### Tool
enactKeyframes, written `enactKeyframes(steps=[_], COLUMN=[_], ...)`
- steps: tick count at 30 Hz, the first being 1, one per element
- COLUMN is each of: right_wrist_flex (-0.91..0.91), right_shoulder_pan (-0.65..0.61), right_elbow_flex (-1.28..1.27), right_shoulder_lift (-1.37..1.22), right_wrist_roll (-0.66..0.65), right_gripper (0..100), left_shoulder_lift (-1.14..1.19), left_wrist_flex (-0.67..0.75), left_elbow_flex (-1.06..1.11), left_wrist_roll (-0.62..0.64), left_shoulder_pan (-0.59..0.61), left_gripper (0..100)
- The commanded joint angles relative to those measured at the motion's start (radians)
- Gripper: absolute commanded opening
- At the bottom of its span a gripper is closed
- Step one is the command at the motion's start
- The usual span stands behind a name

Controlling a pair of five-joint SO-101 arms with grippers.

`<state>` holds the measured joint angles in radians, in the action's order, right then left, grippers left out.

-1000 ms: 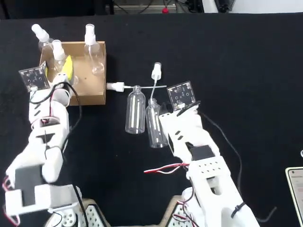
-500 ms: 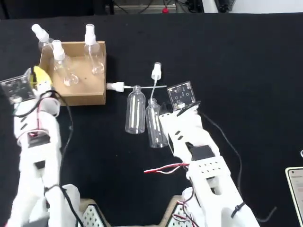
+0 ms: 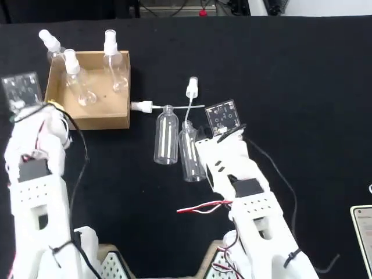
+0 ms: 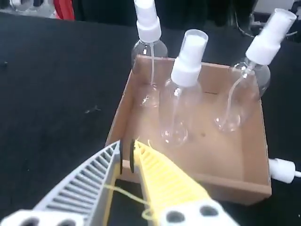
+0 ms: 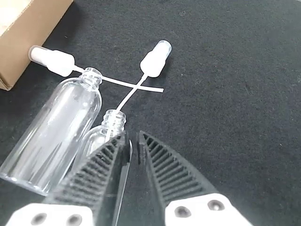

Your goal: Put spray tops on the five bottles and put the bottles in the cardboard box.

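Left tool [image 4: 127,153]: fingers pressed together to a hairline slit, a thin yellow strand seen between them. It sits just outside the cardboard box [image 3: 104,120], off the box wall nearest the left arm's base.

Right tool [image 5: 132,140]: fingers drawn together, only a narrow gap, nothing seen gripped. It sits well apart from the box, above the neck of an open bottle.

Box contents: 3 capped bottles [image 4: 178,101], all upright, each with a white spray top on.

Outside the box, on the black table [image 3: 290,70]: 2 uncapped bottles lie side by side. The nearer bottle [image 3: 166,136] is close to the box; the farther bottle [image 3: 190,156] lies just beside it, partly under the right arm.

2 loose spray tops: the 1st top [image 3: 142,106] lies just beside the box wall, its tube running across the nearer bottle's mouth. The 2nd top [image 3: 192,88] lies farther from the box, its tube crossing the 1st tube and pointing at the farther bottle's neck.
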<state>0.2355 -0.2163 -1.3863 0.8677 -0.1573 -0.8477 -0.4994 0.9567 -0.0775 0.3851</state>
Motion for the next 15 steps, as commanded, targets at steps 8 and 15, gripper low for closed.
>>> enactKeyframes(steps=[8, 15], right_wrist_flex=[-0.026, -0.026], right_shoulder_pan=[0.015, 0.015], right_elbow_flex=[0.015, 0.015], right_shoulder_lift=[0.012, 0.012], right_wrist_roll=[-0.002, -0.002], right_gripper=[3.2, 3.2], left_shoulder_lift=[0.451, 0.651], left_wrist_flex=[-0.207, -0.189], left_elbow_flex=[-0.440, -0.572], left_wrist_roll=[-0.002, -0.002], left_shoulder_pan=[-0.010, -0.048], left_gripper=[5, 5])
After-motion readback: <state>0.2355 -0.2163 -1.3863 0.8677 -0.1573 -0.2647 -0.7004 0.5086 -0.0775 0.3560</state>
